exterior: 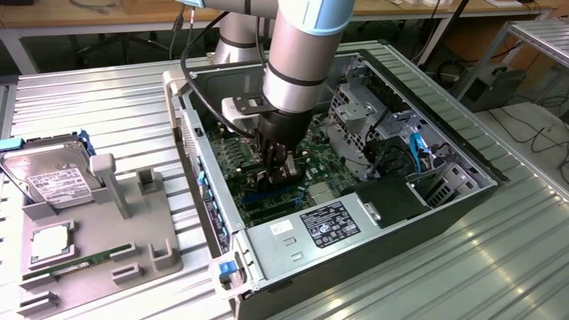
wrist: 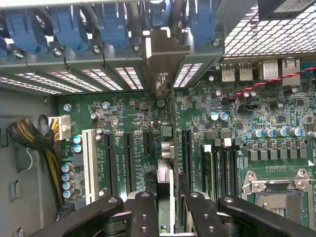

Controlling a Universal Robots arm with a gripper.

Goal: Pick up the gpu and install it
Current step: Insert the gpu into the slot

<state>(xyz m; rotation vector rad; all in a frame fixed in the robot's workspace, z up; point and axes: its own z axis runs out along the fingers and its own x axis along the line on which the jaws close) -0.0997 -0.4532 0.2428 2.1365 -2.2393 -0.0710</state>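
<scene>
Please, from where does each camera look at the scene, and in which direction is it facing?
Exterior view: high up, looking down into the open computer case on the metal table; the arm and hand show.
Wrist view: on the wrist, looking along the hand onto the motherboard; two black fingers show, closed on the gpu, seen edge-on.
Both share the hand and the motherboard.

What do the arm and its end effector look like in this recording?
The arm is a silver-grey cylinder with a pale blue band; a black cable loops beside it. The end effector is black, its fingers studded with round screw holes.
</scene>
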